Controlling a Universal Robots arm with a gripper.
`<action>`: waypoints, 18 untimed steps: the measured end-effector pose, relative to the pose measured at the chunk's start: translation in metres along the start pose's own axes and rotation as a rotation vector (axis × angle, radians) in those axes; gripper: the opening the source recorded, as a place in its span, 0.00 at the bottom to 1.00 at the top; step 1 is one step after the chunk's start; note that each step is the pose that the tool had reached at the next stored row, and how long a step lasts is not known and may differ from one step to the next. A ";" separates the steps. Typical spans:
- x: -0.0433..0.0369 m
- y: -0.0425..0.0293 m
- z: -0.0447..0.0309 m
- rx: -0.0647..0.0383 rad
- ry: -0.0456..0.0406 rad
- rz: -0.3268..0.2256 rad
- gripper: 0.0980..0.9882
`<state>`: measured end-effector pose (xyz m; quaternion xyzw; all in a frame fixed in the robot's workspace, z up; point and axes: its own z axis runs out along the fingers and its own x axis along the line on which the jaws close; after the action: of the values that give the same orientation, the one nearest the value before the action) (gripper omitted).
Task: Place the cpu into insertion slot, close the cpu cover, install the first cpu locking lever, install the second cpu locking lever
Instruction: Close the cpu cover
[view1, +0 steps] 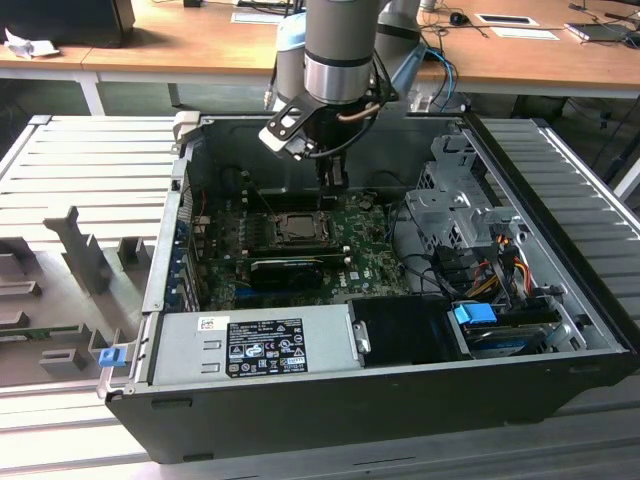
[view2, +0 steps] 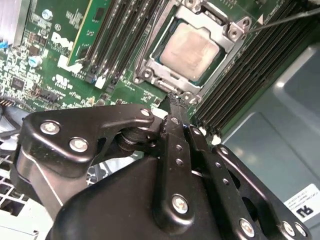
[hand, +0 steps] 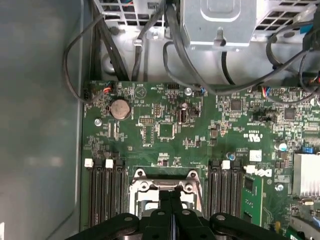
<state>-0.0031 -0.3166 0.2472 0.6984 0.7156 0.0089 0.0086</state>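
With chip (view2: 190, 52) seated under closed cover (view2: 231, 46), probably best to set gripper (view2: 175, 98) (clamped shut, holding nothing) low and push lever (view2: 285, 19) steadily, avoiding the board (view2: 60, 55)

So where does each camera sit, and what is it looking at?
Exterior view: off the arm, looking down into the open computer case; shows the arm and hand.
Second wrist view: on the arm, looking past the shut hand at the cpu.
First wrist view: on the arm, facing the motherboard over the hand.
Shared: all three show the hand and the motherboard.
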 end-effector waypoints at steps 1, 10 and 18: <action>0.0000 -0.0010 0.0021 0.000 0.0001 0.000 0.01; 0.0018 -0.0281 0.0108 0.001 0.0002 -0.005 0.01; 0.0043 -0.0402 0.0108 0.001 -0.0003 -0.005 0.01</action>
<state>-0.0431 -0.3133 0.2355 0.6966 0.7174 0.0085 0.0085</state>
